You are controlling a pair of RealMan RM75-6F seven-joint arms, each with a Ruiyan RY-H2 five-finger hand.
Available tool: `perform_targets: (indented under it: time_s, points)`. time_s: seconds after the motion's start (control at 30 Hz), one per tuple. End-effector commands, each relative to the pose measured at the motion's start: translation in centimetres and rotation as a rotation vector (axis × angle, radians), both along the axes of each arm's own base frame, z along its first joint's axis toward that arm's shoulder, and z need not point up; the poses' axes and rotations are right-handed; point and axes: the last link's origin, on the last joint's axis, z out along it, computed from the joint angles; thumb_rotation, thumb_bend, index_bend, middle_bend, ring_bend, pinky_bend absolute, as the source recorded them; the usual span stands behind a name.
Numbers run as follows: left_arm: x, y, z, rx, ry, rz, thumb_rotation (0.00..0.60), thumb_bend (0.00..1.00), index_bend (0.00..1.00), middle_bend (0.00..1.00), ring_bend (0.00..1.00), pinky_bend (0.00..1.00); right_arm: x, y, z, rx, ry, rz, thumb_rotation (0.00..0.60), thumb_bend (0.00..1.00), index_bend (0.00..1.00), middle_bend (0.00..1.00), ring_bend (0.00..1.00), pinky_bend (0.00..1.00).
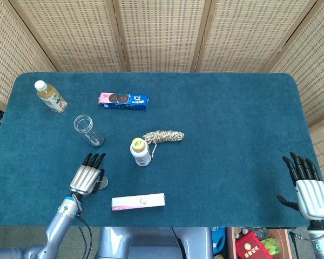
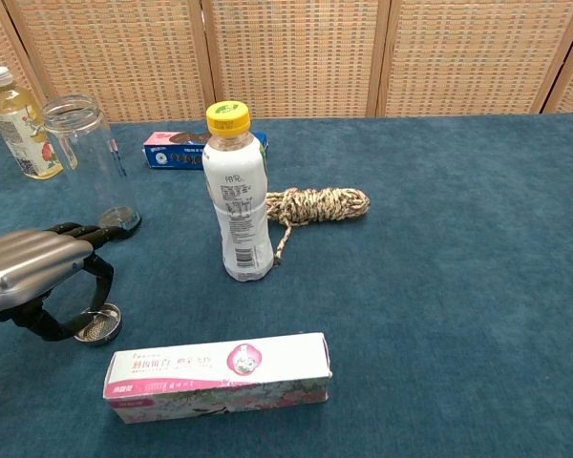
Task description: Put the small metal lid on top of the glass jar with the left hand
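Head view: we count one small round metal lid [image 1: 102, 183] on the blue counter [image 1: 232, 124], at the left hand [image 1: 87, 176]; one clear glass jar [image 1: 87, 129] upright; two bottles; two boxes. Right hand [image 1: 306, 184] spread, holding nothing.

Chest view: lid [image 2: 98, 325] lies flat, hollow side up, axis vertical. Left hand [image 2: 38, 272] arches over it; whether it grips, we cannot tell. Jar [image 2: 88, 158] mouth up.

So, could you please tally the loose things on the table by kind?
Bottles: 2
Boxes: 2
Glass jar: 1
Small metal lid: 1
Rope coil: 1
Total: 7
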Motion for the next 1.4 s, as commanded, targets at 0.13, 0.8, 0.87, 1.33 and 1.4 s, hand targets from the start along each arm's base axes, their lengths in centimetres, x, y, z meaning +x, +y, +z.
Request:
perform_targets:
  time_s: [0.13, 0.8, 0.87, 1.33, 1.4]
  points:
    - [-0.1, 0.0, 0.0, 0.002, 0.002, 0.002, 0.600, 0.46, 0.58, 0.00, 0.00, 0.00, 0.0, 0.0, 0.0, 0.000, -0.001, 0.001, 0.600, 0.10, 0.04, 0.00, 0.00, 0.00]
    - [1.0, -0.3, 3.3, 0.076, -0.023, -0.063, 0.600, 0.46, 0.59, 0.00, 0.00, 0.00, 0.0, 0.0, 0.1, -0.004, -0.001, 0.000, 0.600, 0.10, 0.04, 0.00, 0.00, 0.00]
    - [1.3, -0.3, 4.3, 0.099, -0.032, -0.079, 0.600, 0.46, 0.59, 0.00, 0.00, 0.00, 0.0, 0.0, 0.1, -0.004, -0.001, 0.001, 0.600, 0.10, 0.04, 0.00, 0.00, 0.00]
    - [5.3, 1.1, 13.4, 0.265, -0.113, -0.162, 0.600, 0.46, 0.59, 0.00, 0.00, 0.00, 0.2, 0.0, -0.3, 0.007, 0.013, 0.002, 0.600, 0.10, 0.04, 0.00, 0.00, 0.00]
    - [6.1, 1.6, 14.7, 0.278, -0.128, -0.166, 0.600, 0.46, 0.59, 0.00, 0.00, 0.00, 0.2, 0.0, -0.4, 0.010, 0.014, 0.002, 0.600, 0.10, 0.04, 0.00, 0.00, 0.00]
